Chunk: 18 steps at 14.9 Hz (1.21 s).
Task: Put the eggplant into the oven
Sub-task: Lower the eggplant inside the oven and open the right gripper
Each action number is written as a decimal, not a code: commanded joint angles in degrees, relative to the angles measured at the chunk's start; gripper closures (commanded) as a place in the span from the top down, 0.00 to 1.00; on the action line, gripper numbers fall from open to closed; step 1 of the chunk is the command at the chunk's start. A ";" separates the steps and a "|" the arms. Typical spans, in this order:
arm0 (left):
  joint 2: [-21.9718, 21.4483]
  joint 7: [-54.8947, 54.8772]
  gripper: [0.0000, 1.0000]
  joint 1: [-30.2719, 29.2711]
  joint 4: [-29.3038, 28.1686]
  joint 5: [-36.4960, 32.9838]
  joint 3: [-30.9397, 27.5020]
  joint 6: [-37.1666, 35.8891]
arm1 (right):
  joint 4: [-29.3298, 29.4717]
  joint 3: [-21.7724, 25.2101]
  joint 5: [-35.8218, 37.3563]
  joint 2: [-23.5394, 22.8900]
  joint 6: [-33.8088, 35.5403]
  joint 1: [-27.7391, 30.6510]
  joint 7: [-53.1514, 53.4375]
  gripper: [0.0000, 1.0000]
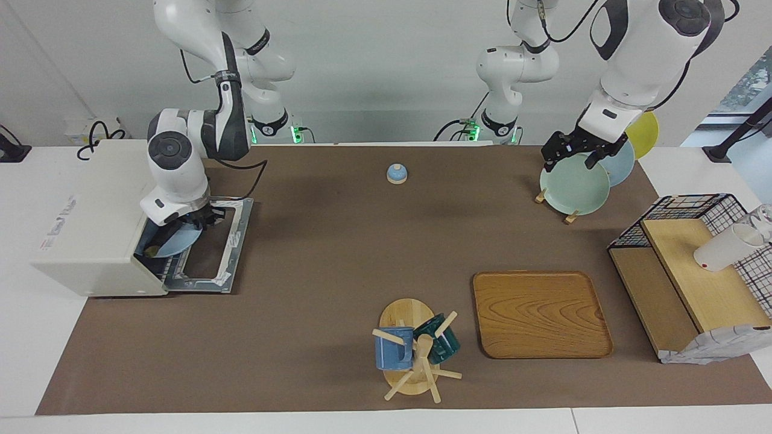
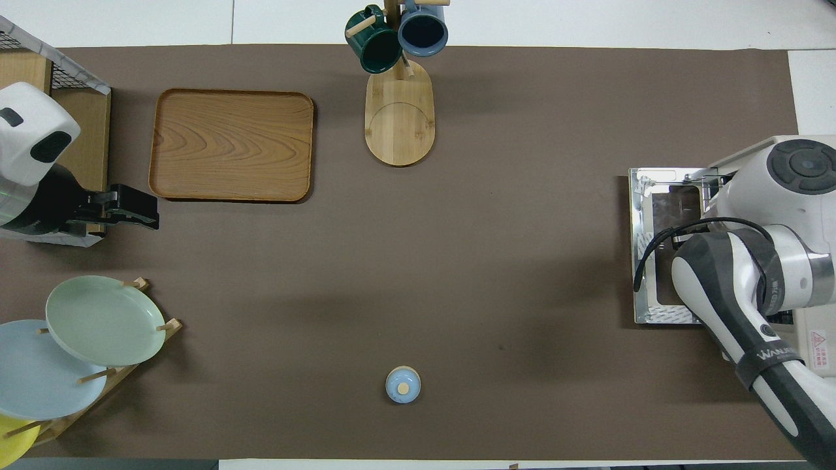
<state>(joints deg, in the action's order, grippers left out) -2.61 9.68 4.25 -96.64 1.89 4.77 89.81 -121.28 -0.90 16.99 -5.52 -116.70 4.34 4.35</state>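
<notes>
the right gripper (image 1: 196, 222) sits at the mouth of the oven (image 1: 90, 223), over its open door, at a blue plate (image 1: 175, 241); its grip cannot be made out. a dark bit on the plate may be the eggplant. the left gripper (image 1: 573, 154) waits spread between the shelf and the green plate (image 1: 574, 191).

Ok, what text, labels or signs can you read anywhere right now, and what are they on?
"WAN...": white lettering on the black strap around the right arm; the remaining letters are unclear.
Red warning triangle: on a sticker on the oven top; its small print is unreadable.
Printed label on the oven top: too blurred to read.
Nothing else is legible.
</notes>
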 commanded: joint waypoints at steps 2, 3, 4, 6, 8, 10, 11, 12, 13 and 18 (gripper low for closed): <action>-0.56 -0.54 1.00 0.14 0.14 0.48 -0.47 -0.95 | -0.98 -0.94 -1.17 1.66 -0.63 0.58 -1.54 0.35; -0.56 -0.54 1.00 0.14 0.14 0.39 -0.47 -0.95 | -0.28 -1.29 -1.17 1.92 -0.20 0.49 -1.62 0.35; -0.65 -0.54 1.00 0.14 0.14 0.39 -0.47 -0.95 | 0.94 -1.73 -1.17 2.27 1.37 -0.03 -1.45 0.34; -0.65 -0.54 1.00 0.14 0.14 0.39 -0.47 -0.95 | 4.28 -1.91 -2.04 2.10 5.07 -1.61 -1.36 0.34; -0.56 -0.54 1.00 0.14 0.14 0.39 -0.47 -0.86 | 5.17 -2.00 -5.11 1.75 4.47 -1.71 -1.54 0.24; -0.56 -0.54 1.00 0.14 0.14 0.39 -0.47 -0.95 | 5.17 -2.35 -9.85 1.48 1.75 -2.32 -1.45 0.10; -0.65 -0.54 1.00 0.14 0.14 0.39 -0.47 -0.95 | 5.09 -2.44 -10.39 1.31 0.43 -3.97 -1.19 0.00; -0.56 -0.54 1.00 0.14 0.14 0.39 -0.47 -0.95 | 4.65 -2.44 -10.40 1.13 -2.45 -5.30 -0.84 0.00; -0.56 -0.54 1.00 0.14 0.14 0.39 -0.47 -0.95 | 4.30 -2.44 -10.40 0.00 -5.35 -6.70 -0.75 0.00; -0.65 -0.54 1.00 0.14 0.14 0.48 -0.47 -0.95 | 3.68 -2.44 -10.31 -6.07 -13.98 -10.56 1.35 0.00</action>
<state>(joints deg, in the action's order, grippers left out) -2.61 9.68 4.25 -96.64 1.89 4.77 89.81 -117.58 -3.17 7.86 -9.45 -128.17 -4.12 4.37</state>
